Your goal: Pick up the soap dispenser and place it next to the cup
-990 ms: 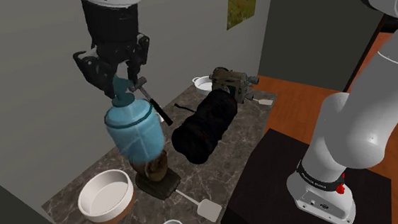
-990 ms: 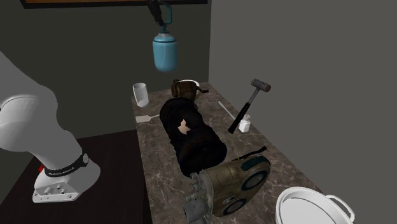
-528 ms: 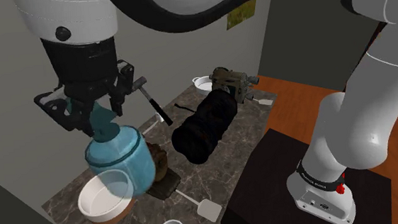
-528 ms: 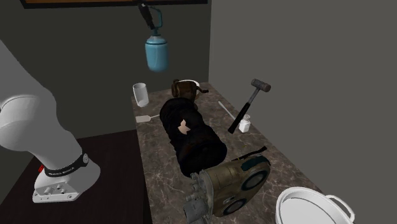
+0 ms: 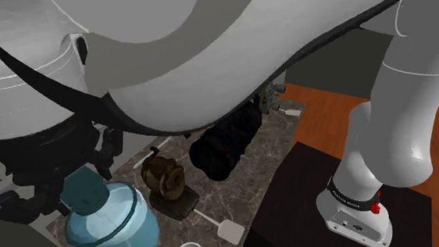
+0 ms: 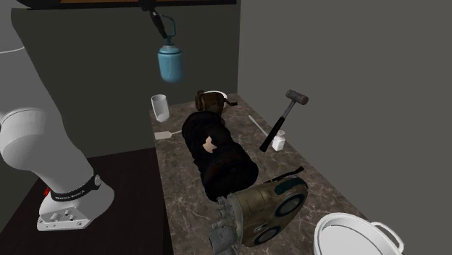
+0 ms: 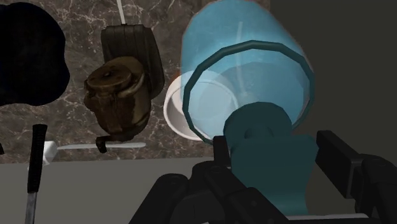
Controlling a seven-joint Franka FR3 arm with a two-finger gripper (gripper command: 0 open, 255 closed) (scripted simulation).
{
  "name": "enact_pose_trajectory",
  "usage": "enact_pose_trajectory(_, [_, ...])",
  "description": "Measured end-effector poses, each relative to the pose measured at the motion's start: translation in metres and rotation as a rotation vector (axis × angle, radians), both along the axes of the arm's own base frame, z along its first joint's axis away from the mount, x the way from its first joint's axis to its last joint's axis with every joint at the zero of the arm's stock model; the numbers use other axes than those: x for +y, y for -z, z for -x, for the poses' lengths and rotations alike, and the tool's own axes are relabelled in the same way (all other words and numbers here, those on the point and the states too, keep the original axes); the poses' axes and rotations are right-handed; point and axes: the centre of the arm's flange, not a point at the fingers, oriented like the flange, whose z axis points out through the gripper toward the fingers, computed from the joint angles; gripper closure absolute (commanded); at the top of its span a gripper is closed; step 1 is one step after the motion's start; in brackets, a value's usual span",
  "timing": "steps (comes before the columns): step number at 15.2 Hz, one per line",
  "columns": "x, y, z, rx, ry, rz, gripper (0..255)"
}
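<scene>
The gripper clasps the teal pump head of the soap dispenser, its black fingers pressed to either side. The pale blue, see-through bottle hangs in the air, well above the dark marble counter. A thin tube shows inside it. In the second exterior view the dispenser hangs above the white cup, which stands upright at the counter's far corner. Seen past the bottle, a white bowl sits on the counter just beside a brown kettle. A white pot stands at the near corner. A black duffel bag lies along the middle of the counter.
</scene>
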Motion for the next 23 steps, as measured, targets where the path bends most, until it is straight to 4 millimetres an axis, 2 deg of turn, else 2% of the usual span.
enact_pose_trajectory(23, [0.003, 0.122, 0.002, 0.000, 0.001, 0.000, 255])
